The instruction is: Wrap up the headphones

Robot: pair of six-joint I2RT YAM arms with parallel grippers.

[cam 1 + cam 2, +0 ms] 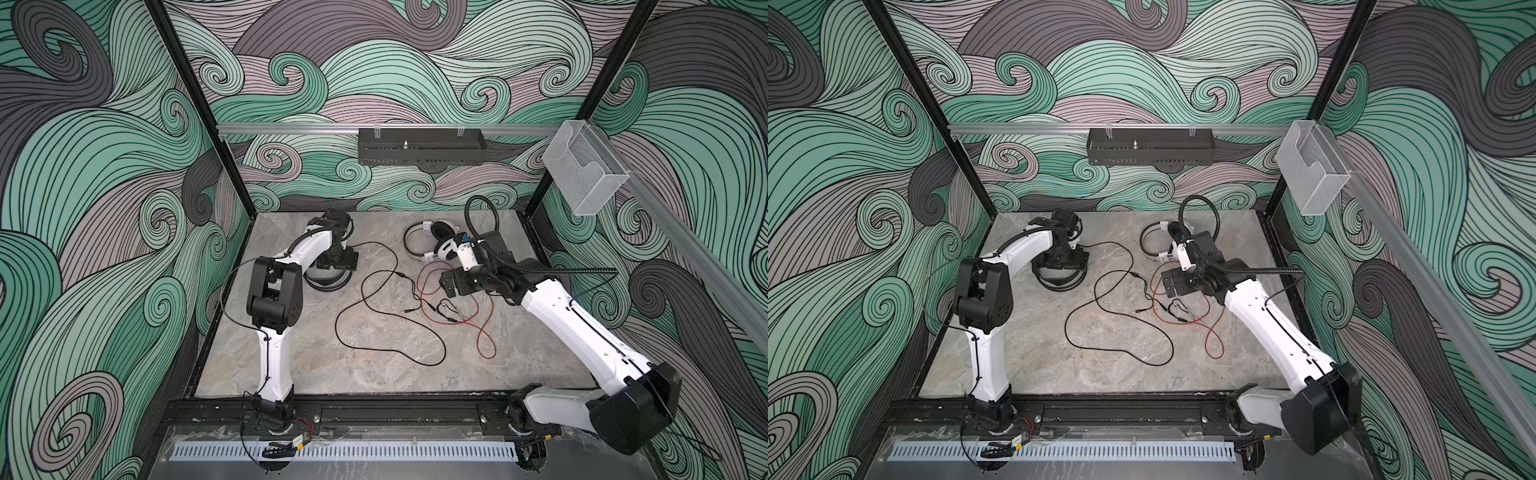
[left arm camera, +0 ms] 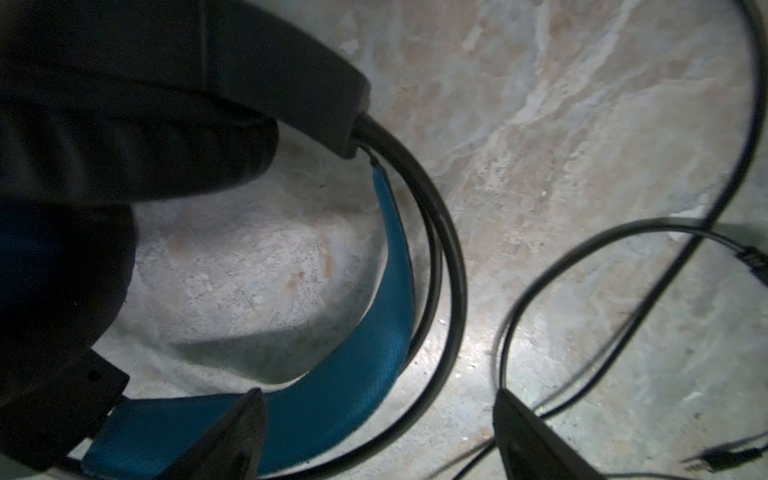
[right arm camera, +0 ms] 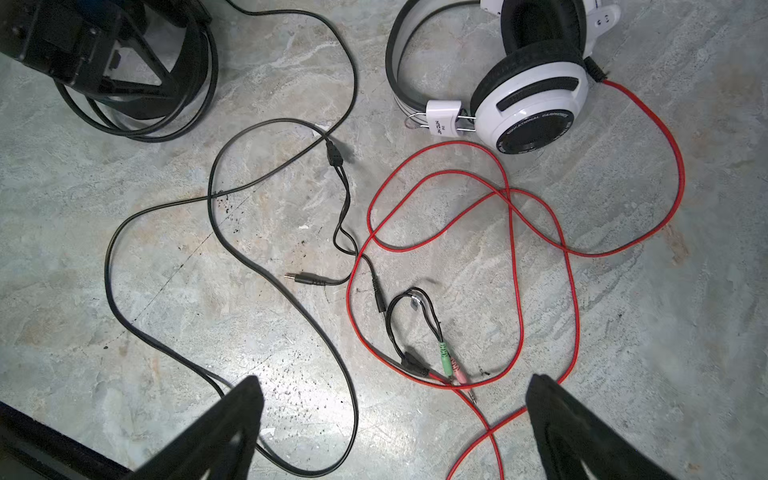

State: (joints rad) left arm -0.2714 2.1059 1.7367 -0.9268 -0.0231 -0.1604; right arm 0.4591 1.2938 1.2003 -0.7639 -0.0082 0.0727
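The black headphones (image 1: 328, 283) lie at the back left of the table, and their long black cable (image 1: 386, 318) loops across the middle. My left gripper (image 1: 334, 266) is right over them. In the left wrist view the left gripper (image 2: 378, 415) is open, with the blue-lined headband (image 2: 386, 291) running between its wide-set fingers. The white-and-black headphones (image 1: 436, 245) lie at the back right, trailing a thin red cable (image 3: 515, 249). Above the tangled plugs (image 3: 451, 365), my right gripper (image 3: 395, 399) hangs open and holds nothing.
A black tray (image 1: 422, 151) hangs on the back rail. A grey-white mesh bin (image 1: 586, 174) is fixed to the right wall. A corrugated hose (image 1: 484, 205) arches over the right wrist. Patterned walls close in the marble table (image 1: 316, 365) on three sides.
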